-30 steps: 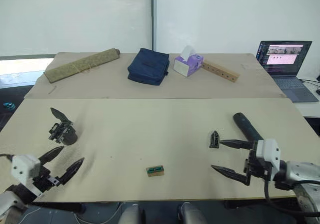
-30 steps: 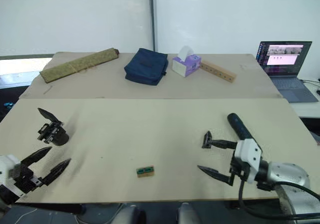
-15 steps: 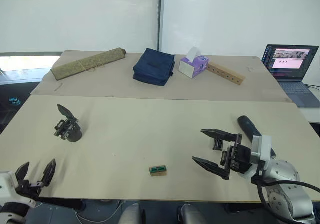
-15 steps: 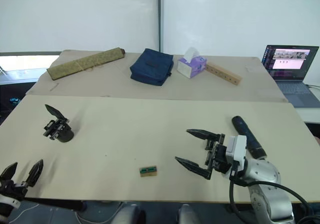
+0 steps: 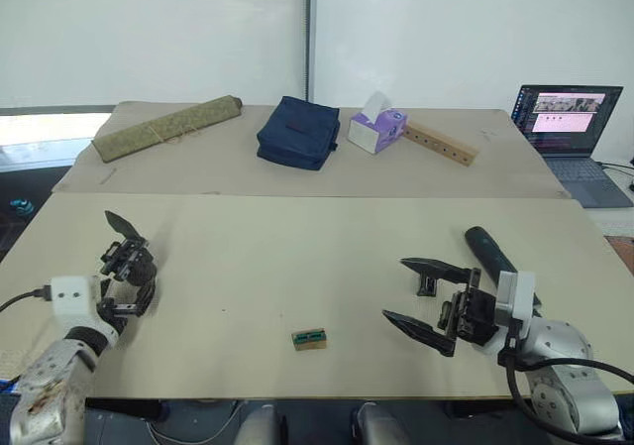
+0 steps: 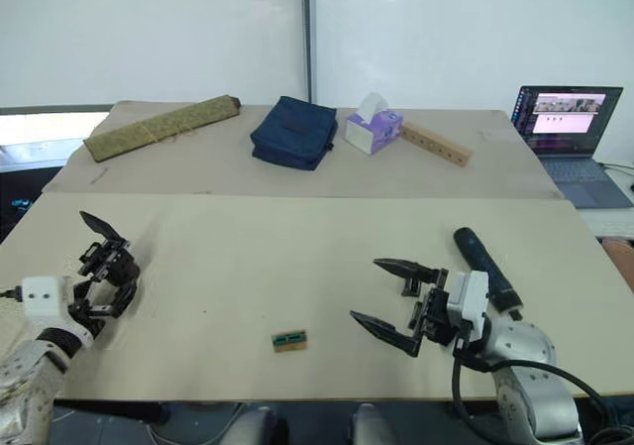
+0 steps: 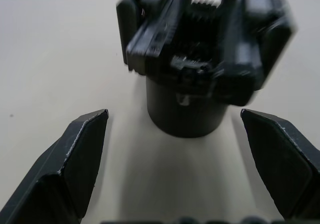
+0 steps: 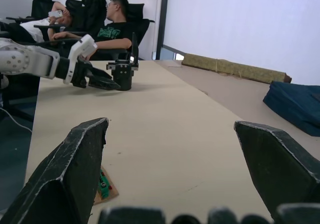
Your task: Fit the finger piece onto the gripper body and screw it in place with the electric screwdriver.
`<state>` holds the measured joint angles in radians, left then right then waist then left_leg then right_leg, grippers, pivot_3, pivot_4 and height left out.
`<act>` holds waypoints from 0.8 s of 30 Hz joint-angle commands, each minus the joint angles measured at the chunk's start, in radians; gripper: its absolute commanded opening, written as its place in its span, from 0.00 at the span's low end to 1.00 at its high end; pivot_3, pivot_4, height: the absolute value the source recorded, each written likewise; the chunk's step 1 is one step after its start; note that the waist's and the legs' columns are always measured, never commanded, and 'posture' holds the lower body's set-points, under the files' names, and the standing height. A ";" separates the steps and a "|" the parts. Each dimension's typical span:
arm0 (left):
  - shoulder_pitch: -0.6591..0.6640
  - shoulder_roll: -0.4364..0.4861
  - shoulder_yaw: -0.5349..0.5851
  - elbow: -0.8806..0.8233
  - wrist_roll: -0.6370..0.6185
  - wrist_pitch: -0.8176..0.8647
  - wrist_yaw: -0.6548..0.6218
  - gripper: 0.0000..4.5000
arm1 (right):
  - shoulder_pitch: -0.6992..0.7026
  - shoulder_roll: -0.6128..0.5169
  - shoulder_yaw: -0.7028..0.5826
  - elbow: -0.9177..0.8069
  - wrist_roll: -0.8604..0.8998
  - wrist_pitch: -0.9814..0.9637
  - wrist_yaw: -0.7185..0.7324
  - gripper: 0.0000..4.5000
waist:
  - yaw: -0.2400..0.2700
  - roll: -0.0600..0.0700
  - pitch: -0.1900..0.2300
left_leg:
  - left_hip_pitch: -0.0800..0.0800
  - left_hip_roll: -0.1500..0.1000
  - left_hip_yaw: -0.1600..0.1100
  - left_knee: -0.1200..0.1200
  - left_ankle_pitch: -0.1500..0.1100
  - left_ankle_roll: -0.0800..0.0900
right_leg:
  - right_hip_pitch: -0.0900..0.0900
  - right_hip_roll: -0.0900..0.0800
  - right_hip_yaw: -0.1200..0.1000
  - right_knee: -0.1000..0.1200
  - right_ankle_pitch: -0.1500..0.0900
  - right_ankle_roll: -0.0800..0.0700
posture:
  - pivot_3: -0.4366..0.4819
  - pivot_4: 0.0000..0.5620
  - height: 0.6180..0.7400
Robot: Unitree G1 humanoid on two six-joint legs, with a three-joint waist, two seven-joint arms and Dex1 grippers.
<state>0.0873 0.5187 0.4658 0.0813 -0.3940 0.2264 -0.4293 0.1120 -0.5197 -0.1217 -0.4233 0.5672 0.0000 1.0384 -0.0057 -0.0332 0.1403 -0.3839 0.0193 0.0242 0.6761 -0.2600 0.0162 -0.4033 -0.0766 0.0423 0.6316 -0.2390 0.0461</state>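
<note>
The gripper body (image 5: 126, 258), a black block on a round dark base with one pointed finger, stands at the table's left. My left gripper (image 5: 135, 287) is open right in front of it. In the left wrist view its fingertips (image 7: 90, 129) flank the round base of the gripper body (image 7: 192, 79) without touching. The finger piece (image 5: 427, 284), a small black wedge, lies at the right, just behind the upper finger of my open right gripper (image 5: 393, 288). Right of that lies the dark electric screwdriver (image 5: 489, 251), pointing toward me.
A small green-and-brown block (image 5: 309, 338) lies near the front edge. On the far table are a rolled mat (image 5: 166, 128), a navy bag (image 5: 295, 131), a tissue box (image 5: 374, 128) and a wooden bar with holes (image 5: 439, 143); a laptop (image 5: 565, 118) stands on a separate surface to the right. People (image 8: 107, 27) sit beyond the table's left end.
My left gripper has come up from the front edge to the gripper body, fingers now either side of its base. My right gripper swung left a second ago and has since held still.
</note>
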 commanded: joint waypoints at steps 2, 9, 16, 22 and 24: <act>-0.057 0.005 -0.012 0.042 0.022 -0.049 -0.013 1.00 | 0.002 -0.011 -0.010 -0.051 -0.003 -0.015 -0.021 0.99 | 0.000 0.000 0.000 | 0.000 0.001 0.000 0.000 0.000 0.000 | 0.000 -0.001 0.000 0.000 0.000 0.000 | 0.48 0.27 1.00; -0.104 0.013 -0.033 0.064 0.033 -0.064 -0.039 0.81 | 0.004 -0.030 -0.026 -0.063 -0.001 -0.007 -0.045 1.00 | -0.001 0.000 0.000 | 0.000 0.002 0.000 0.000 0.000 0.000 | 0.000 -0.001 0.000 0.000 0.000 0.000 | 0.48 0.27 1.00; -0.103 -0.045 -0.024 -0.094 -0.042 -0.100 -0.070 0.52 | 0.050 -0.039 -0.035 -0.069 -0.004 -0.020 -0.052 1.00 | 0.002 -0.001 0.001 | -0.002 0.002 0.000 0.000 0.000 0.000 | -0.001 -0.003 0.000 -0.001 0.001 0.000 | 0.48 0.27 1.00; -0.098 -0.099 -0.225 -0.437 -0.051 0.027 -0.062 0.52 | 0.123 -0.080 -0.103 -0.063 0.021 -0.037 -0.009 1.00 | 0.016 -0.004 0.003 | -0.004 0.000 -0.003 0.000 0.000 0.000 | -0.002 -0.011 -0.001 -0.002 0.002 0.001 | 0.48 0.27 1.00; -0.122 -0.120 -0.323 -0.494 -0.024 0.062 -0.058 0.52 | 0.165 -0.093 -0.130 -0.059 0.031 -0.048 0.017 1.00 | 0.025 -0.004 0.003 | -0.005 -0.003 -0.004 0.000 0.000 0.000 | -0.001 -0.015 -0.002 -0.003 0.002 0.001 | 0.48 0.27 1.00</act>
<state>0.0018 0.4092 0.2124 -0.3140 -0.4208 0.2777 -0.4847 0.2608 -0.6051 -0.2118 -0.4625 0.5714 -0.0160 1.0319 0.0194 -0.0371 0.1435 -0.3889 0.0145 0.0209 0.6762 -0.2605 0.0167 -0.4037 -0.0911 0.0400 0.6285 -0.2374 0.0473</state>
